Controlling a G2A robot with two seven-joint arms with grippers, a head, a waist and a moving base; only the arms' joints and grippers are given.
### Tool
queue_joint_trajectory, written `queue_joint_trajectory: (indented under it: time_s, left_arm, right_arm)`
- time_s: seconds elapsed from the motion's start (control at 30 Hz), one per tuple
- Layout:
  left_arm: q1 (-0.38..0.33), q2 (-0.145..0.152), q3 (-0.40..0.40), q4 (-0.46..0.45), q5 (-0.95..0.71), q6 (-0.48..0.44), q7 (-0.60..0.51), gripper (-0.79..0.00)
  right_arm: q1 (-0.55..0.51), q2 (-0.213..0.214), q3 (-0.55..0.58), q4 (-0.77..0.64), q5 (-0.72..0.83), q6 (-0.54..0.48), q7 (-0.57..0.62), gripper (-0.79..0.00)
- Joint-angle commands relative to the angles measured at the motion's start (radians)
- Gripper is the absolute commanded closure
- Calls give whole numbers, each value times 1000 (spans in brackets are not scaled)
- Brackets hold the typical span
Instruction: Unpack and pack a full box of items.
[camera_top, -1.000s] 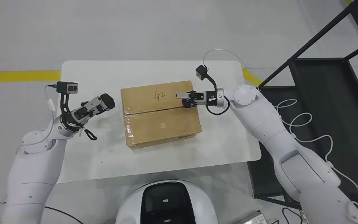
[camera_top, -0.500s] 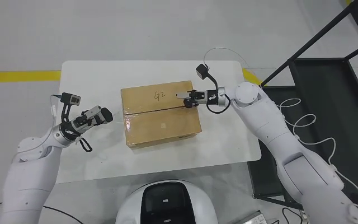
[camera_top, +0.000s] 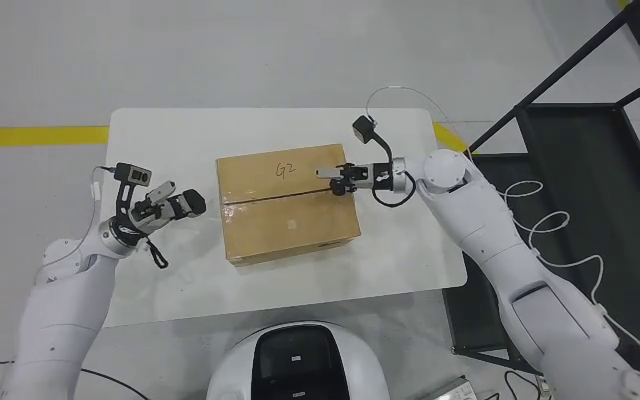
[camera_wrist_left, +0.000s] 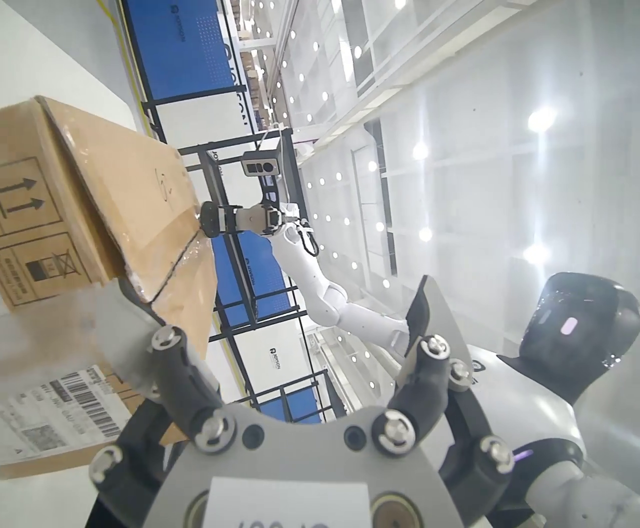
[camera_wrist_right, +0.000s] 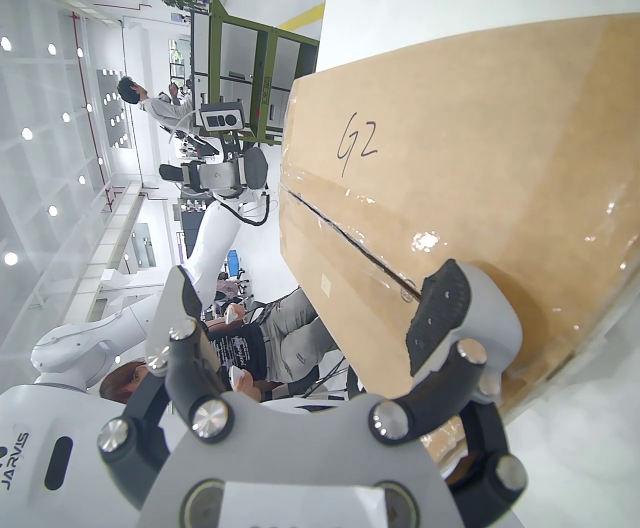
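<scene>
White surface (camera_top: 400, 255), grey floor beyond. Item: cardboard box (camera_top: 287, 205), closed, centre of surface, taped seam (camera_top: 290, 198) running 9 to 3 o'clock. Right end effector (camera_wrist_right: 315, 305): spread wide, empty, one finger at seam's 3 o'clock end. Left end effector (camera_wrist_left: 275, 325): spread wide, empty, near box's 9 o'clock side. Recommended: pry a flap at the seam, brace the opposite side.
</scene>
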Motion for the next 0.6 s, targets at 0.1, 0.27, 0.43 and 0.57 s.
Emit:
queue_joint_trajectory:
  time_s: [0.1, 0.27, 0.43, 0.57]
  left_arm:
    - [36, 6, -30, -49, -56, 37, -36, -785]
    - [92, 15, -82, -121, -62, 54, -53, -785]
    - [144, 21, -107, -117, 76, -50, 51, -785]
    - [190, 19, -111, -127, 126, -104, 137, -785]
  right_arm:
    - [-7, 2, 11, -13, -6, 7, 5, -785]
    - [-9, 2, 15, -20, -10, 5, 8, -785]
    - [-9, 1, 18, -22, -23, 2, 11, -785]
    - [-12, 2, 25, -22, -33, 2, 9, -785]
